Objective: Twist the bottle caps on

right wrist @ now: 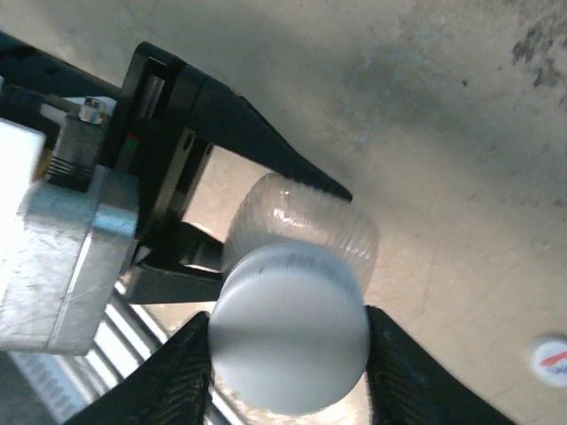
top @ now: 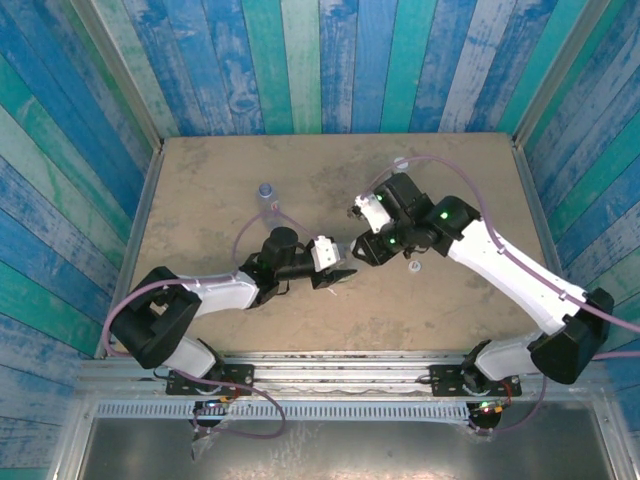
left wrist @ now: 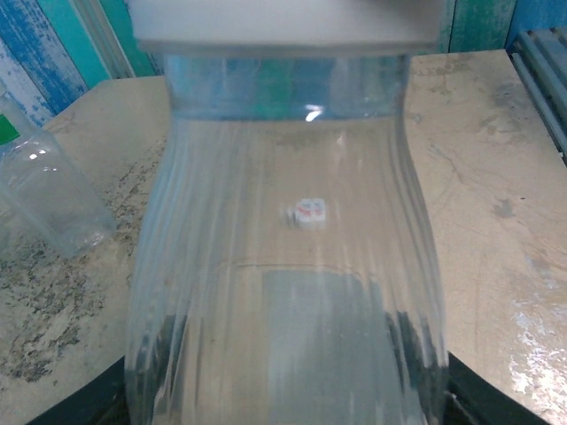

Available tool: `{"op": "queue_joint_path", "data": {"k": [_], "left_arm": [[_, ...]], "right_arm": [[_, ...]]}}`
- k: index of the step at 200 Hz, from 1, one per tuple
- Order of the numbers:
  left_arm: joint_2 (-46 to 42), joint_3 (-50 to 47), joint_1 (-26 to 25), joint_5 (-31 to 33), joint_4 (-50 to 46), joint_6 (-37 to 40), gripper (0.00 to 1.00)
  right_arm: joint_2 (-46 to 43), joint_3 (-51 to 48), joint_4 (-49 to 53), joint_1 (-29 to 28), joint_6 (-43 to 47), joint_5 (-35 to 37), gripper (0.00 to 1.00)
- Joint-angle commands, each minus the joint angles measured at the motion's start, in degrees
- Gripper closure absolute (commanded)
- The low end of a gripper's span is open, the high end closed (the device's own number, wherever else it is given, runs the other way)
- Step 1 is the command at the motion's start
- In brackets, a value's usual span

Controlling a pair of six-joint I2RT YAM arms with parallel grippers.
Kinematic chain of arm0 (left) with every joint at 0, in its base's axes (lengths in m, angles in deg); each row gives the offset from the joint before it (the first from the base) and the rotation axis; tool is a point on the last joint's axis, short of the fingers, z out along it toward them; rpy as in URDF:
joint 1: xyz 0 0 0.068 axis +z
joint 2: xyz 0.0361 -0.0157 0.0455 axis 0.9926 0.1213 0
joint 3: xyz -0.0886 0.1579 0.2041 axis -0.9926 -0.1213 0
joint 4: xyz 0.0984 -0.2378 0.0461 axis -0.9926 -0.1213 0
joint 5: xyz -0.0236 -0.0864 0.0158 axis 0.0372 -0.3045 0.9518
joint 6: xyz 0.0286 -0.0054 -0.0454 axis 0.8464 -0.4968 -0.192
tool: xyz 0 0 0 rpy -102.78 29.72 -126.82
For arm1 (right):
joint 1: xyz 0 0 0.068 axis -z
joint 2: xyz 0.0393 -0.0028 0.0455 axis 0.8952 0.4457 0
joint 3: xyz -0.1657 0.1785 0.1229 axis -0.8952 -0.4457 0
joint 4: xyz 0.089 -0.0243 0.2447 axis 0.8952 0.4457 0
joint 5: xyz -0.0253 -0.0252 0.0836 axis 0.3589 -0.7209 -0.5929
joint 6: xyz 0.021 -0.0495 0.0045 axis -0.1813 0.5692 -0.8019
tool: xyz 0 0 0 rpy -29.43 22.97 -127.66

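A plain clear bottle (left wrist: 283,292) is held upright between the two arms, and my left gripper (left wrist: 283,403) is shut on its body, with dark fingers (left wrist: 496,398) showing at the lower corners. A white bottle cap (right wrist: 288,341) sits on the bottle's neck (right wrist: 306,226). My right gripper (right wrist: 288,354) is opening around this cap, one finger on each side. In the top view the left gripper (top: 338,272) and right gripper (top: 362,250) meet at mid-table. A small loose cap (top: 411,267) with a red mark lies on the table (top: 200,180) just right of them, the same loose cap (right wrist: 551,361) showing at the right wrist view's edge.
A clear bottle with a bluish top (top: 265,192) stands behind the left arm. Another clear bottle (left wrist: 44,195), a bit of green on it, stands off to the far side, faintly seen as a clear bottle (top: 400,163) near the right arm's cable. Blue plank walls enclose the table.
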Motion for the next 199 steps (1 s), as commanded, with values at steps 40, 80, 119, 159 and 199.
{"op": "queue_joint_path", "data": {"k": [40, 80, 119, 159, 199], "left_arm": [[-2.91, 0.22, 0.16, -3.74, -4.66, 3.47, 0.44], [-6.28, -0.72, -0.55, -7.64, -9.72, 5.05, 0.44], [-7.48, -0.93, -0.55, -8.62, -10.30, 5.29, 0.44], [-6.61, -0.84, -0.55, -9.69, -10.35, 5.75, 0.44], [-5.93, -0.43, -0.55, -10.46, -10.48, 5.67, 0.44]], "right_arm": [[-9.36, -5.04, 4.64, -0.65, 39.27, -5.45, 0.24], [-6.73, -2.21, 6.48, -0.85, 52.83, -2.47, 0.28], [-0.61, 2.54, 11.17, -1.04, 55.51, -7.46, 0.38], [2.55, 4.05, 10.96, -1.09, 55.08, -7.40, 0.46], [2.70, 4.67, 10.39, -1.08, 55.83, -7.63, 0.50]]}}
